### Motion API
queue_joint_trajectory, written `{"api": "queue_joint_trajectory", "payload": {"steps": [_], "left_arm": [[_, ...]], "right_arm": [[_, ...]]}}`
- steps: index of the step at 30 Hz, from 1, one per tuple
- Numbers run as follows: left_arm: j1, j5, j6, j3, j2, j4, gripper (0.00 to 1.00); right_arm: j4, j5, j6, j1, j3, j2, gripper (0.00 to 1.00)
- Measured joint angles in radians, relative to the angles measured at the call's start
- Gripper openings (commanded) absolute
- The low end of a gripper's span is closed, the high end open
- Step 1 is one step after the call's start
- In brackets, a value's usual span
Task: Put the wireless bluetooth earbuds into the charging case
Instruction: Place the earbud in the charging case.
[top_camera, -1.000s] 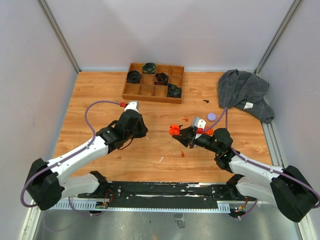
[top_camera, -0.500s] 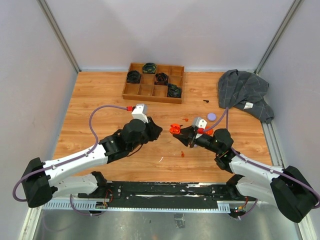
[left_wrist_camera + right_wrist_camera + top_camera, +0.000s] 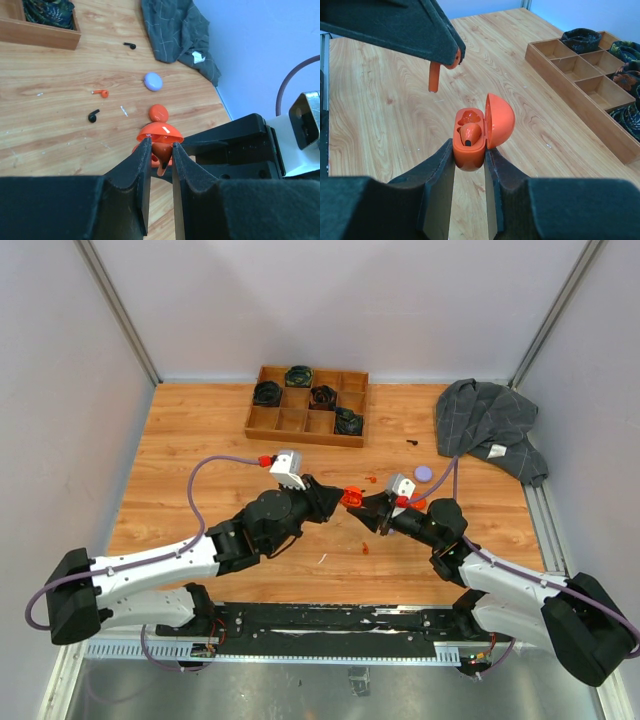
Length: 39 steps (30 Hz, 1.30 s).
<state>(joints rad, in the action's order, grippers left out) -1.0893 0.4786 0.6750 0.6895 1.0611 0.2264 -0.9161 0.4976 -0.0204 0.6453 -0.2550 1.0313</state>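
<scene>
Now my left end effector (image 3: 161, 146), pinching an earbud (image 3: 434, 77), has swung beside the open case (image 3: 500, 120) my right end effector (image 3: 469, 152) grips: insertion next.

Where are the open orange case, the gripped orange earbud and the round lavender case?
open orange case (image 3: 468, 157): right wrist view, base.
gripped orange earbud (image 3: 434, 79): right wrist view, stem.
round lavender case (image 3: 153, 81): left wrist view, top.

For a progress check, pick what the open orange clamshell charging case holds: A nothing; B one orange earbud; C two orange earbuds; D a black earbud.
B: the open orange clamshell charging case shows one small orange plastic earbud seated, its other socket empty.
</scene>
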Motion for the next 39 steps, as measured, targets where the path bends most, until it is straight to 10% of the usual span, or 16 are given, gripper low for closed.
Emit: {"api": "queue_joint_trajectory", "payload": {"steps": [39], "left_arm": [[-0.045,0.064,-0.069,0.000,0.136,0.153,0.22]], "right_arm": [[0.000,-0.004,0.000,0.000,0.008,-0.027,0.06]]}}
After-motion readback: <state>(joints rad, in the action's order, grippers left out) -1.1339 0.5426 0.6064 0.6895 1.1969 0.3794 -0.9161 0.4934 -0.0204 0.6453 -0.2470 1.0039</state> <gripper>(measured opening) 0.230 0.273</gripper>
